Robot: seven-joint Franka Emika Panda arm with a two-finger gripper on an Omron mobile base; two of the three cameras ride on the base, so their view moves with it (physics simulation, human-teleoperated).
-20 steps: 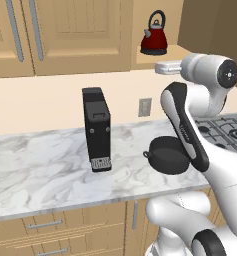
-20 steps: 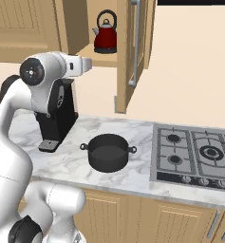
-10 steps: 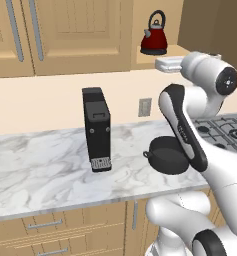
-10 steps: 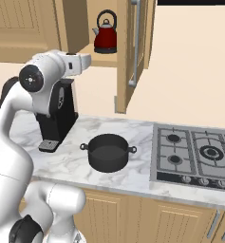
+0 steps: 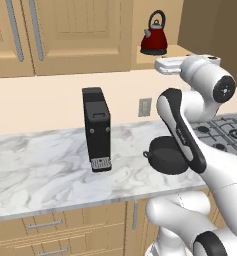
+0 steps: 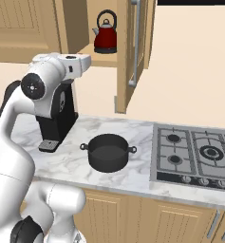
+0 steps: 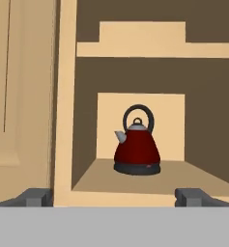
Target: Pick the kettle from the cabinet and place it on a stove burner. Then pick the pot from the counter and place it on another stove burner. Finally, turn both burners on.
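tool [image 7: 114, 197] released, empty, centred low in hand view | kettle [image 7: 136, 153] mid-frame on cabinet [image 7: 63, 144] shelf, apart | my worry: fingers clip shelf lip or nudge kettle backward

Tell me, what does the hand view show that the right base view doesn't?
Hand view: the upper shelf above the kettle's shelf, and the two finger tips standing wide apart in front of the kettle, nothing between them.

Right base view: the black pot on the marble counter, the gas cooktop with its burners, the tall black appliance, and the robot's white arm.

Both: the red kettle standing upright in the open cabinet.
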